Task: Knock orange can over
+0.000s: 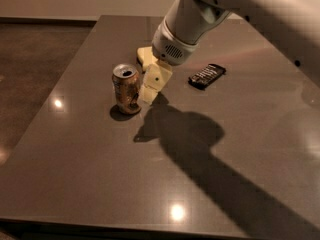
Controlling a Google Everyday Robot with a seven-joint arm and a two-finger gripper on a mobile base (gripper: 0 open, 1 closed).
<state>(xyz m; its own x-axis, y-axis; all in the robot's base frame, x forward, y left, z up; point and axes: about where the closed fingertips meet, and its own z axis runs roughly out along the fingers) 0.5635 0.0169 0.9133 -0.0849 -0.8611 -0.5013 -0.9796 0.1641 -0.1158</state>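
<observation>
The orange can point(126, 89) stands upright on the dark grey table point(100, 174), left of centre, with its silver top and tab hole showing. My gripper point(148, 95) hangs from the white arm that comes in from the upper right. Its pale yellow fingers point down and sit just right of the can, very close to its side. I cannot tell whether they touch it.
A pale yellow sponge-like block point(145, 56) lies behind the gripper, partly hidden by the wrist. A flat black wrapped bar point(206, 76) lies to the right. The arm's shadow falls across the table's middle and right. The floor lies beyond the left edge.
</observation>
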